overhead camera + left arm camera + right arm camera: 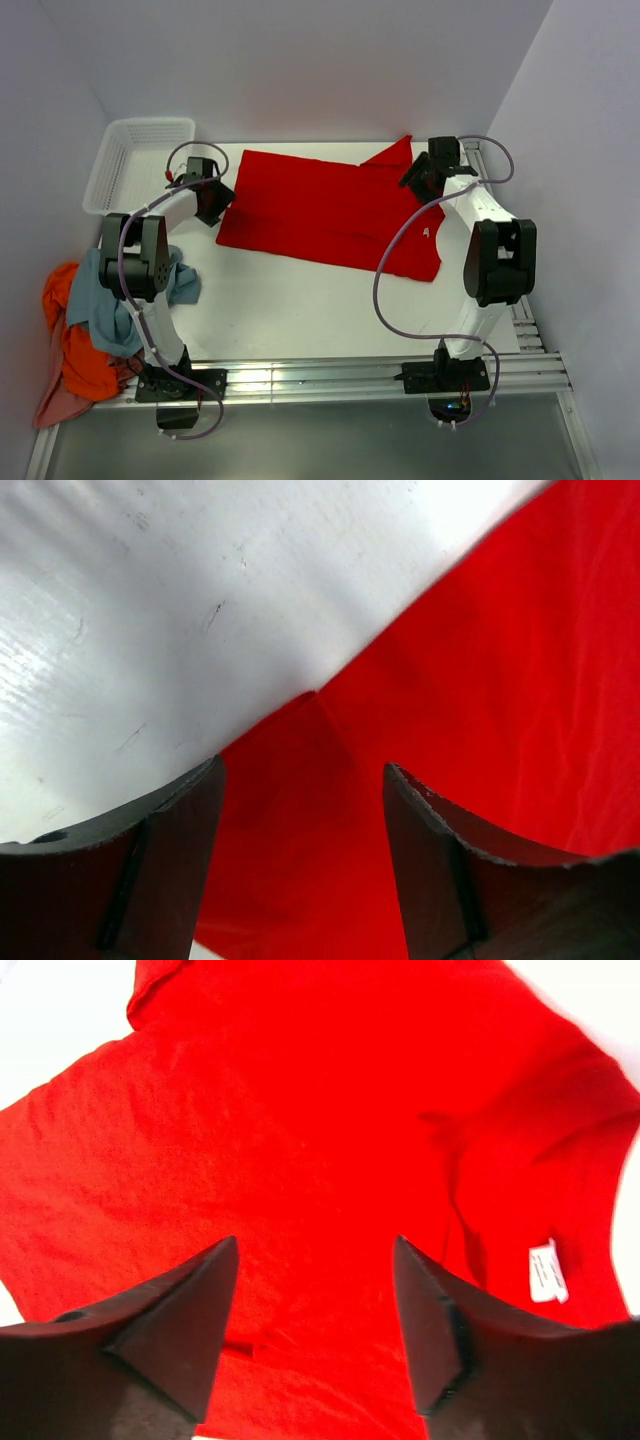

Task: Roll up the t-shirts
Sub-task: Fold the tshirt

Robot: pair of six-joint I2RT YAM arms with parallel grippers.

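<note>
At 8 o'clock on the white table (pixel 290 310), a heap of loose shirts hangs over the left edge. It holds an orange t-shirt (pixel 75 355), a blue-grey t-shirt (pixel 105 305) draped on top, and a pinkish one (pixel 55 405) lowest down. At 10 o'clock a white mesh basket (pixel 102 168) stands in the far corner.

The left gripper (pixel 300 775) sits at the 9 o'clock edge of the red t-shirt (pixel 320 210). Its two dark fingers (pixel 170 860) are spread wide. The wrist view shows a red cloth corner lying flat on the table below the gap, with nothing pinched.

The red t-shirt is spread flat across the middle of the table, from centre toward 12 o'clock. One sleeve points to 1 o'clock. Its small white neck label (pixel 547 1272) is near the shirt's 4 o'clock corner.

The right gripper (pixel 315 1250) hovers over the shirt's 2 o'clock end, beside that sleeve. Its claw is also wide open, with only red fabric beneath and nothing held. Its tips do not touch the cloth.
</note>
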